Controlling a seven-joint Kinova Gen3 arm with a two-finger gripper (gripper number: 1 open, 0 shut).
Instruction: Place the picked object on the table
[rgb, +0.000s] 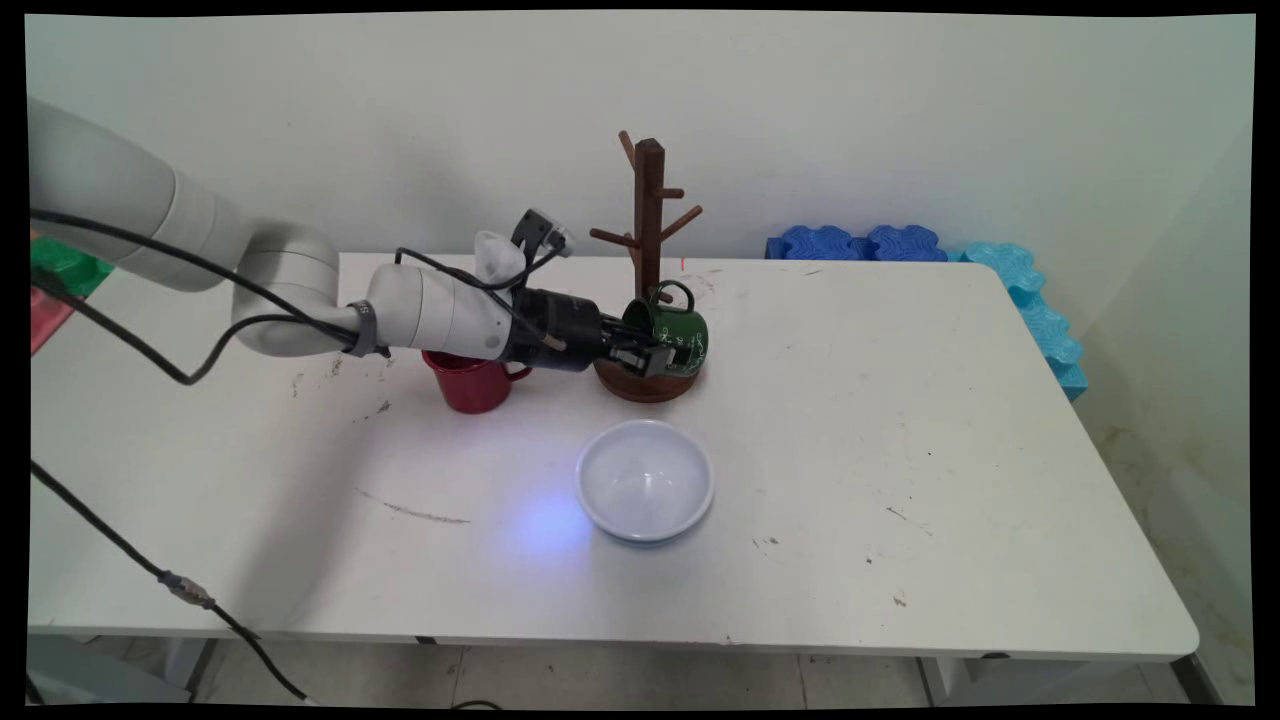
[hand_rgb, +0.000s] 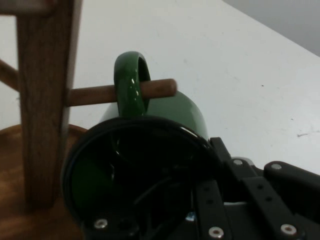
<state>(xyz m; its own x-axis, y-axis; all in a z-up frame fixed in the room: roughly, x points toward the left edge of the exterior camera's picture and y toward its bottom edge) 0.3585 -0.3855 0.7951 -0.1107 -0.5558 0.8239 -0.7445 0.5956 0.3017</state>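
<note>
The gripper (rgb: 668, 352) is clenched on the rim of a green enamel mug (rgb: 680, 335): in the hand view one finger reaches inside the mug's dark mouth while the other linkage lies outside the wall (hand_rgb: 265, 195), so the rim sits pinched between them. The mug is tipped on its side, mouth facing back along the arm at about nine o'clock in the main view, its base toward three o'clock.

The mug's handle (hand_rgb: 131, 82) points up, and the hand view shows a short wooden peg (hand_rgb: 157, 88) passing through the loop, its rounded tip sticking out on the far side. That peg belongs to a dark wooden mug tree (rgb: 648, 220), whose upright post stands just at the mug's eleven o'clock in the main view and whose round base (rgb: 640, 385) lies directly beneath mug and gripper.

At nine o'clock from the tree's base, partly under the arm's wrist, a red mug (rgb: 472, 382) stands upright on the white table (rgb: 900, 420), handle turned toward the tree. At six o'clock from the tree, near but apart, sits a white bowl (rgb: 645, 480), open side up.

Past the table's far right corner, at about two o'clock, blue foam pieces (rgb: 865, 243) lean along the wall.
</note>
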